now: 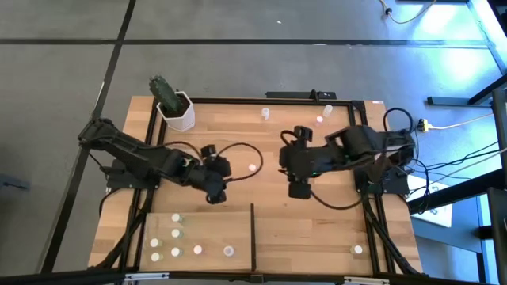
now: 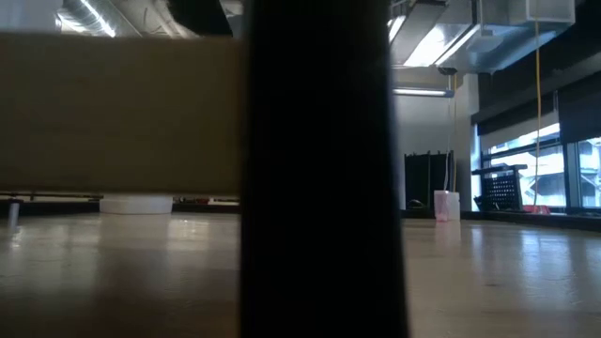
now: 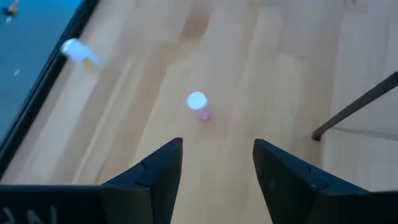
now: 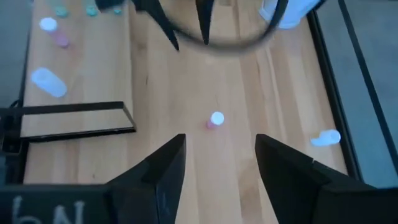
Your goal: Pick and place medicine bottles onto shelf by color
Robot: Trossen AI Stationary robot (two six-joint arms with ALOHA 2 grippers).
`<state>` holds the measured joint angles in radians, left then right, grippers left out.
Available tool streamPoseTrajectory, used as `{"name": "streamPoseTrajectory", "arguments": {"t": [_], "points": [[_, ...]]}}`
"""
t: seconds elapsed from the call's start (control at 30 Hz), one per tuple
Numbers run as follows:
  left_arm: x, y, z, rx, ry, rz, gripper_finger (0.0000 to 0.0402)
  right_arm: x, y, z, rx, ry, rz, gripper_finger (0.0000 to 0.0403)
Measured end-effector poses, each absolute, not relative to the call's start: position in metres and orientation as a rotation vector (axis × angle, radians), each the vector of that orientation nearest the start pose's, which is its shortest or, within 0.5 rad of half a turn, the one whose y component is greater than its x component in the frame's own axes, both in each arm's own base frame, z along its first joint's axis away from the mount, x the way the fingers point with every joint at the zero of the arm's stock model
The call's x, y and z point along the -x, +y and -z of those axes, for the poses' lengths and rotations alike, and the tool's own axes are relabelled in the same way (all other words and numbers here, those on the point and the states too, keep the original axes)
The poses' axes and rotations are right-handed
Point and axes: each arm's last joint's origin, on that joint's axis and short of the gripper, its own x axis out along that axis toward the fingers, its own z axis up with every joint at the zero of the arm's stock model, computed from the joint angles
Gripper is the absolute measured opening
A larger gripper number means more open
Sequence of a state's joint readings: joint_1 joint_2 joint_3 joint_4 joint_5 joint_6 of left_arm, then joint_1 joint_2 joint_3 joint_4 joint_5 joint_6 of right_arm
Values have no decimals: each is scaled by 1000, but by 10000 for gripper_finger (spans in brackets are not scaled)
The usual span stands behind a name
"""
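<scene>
High view: both grippers, left gripper (image 1: 215, 196) and right gripper (image 1: 299, 190), gape empty; both face the centre-frame pink bottle (image 1: 253, 168), collision risk.

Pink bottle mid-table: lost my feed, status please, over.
Left pincer open, empty, aimed at pink bottle. Right pincer open, empty, facing same bottle. Bottle upright, untouched, not yet on shelf. Nothing between.
</scene>
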<state>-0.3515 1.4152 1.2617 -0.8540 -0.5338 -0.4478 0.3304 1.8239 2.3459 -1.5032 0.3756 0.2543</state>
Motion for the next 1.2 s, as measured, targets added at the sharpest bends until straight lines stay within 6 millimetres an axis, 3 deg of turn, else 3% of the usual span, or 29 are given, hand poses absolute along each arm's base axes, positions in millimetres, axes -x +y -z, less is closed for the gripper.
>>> {"name": "streamPoseTrajectory", "arguments": {"t": [0.2,0.33,0.5,0.7,1.2], "points": [[-296,-64,-275,-53,834,-216,190,-296,93,-463,169,885,112,195],[-307,-45,-260,-76,782,-231,190,-296,93,-463,173,889,111,195],[-311,-25,-244,-35,807,-241,190,-296,93,-462,190,898,105,195],[-307,-14,-222,2,817,-190,190,-296,93,-462,243,901,77,195],[-307,-9,-218,9,787,-199,190,-297,94,-462,242,894,76,195]]}}
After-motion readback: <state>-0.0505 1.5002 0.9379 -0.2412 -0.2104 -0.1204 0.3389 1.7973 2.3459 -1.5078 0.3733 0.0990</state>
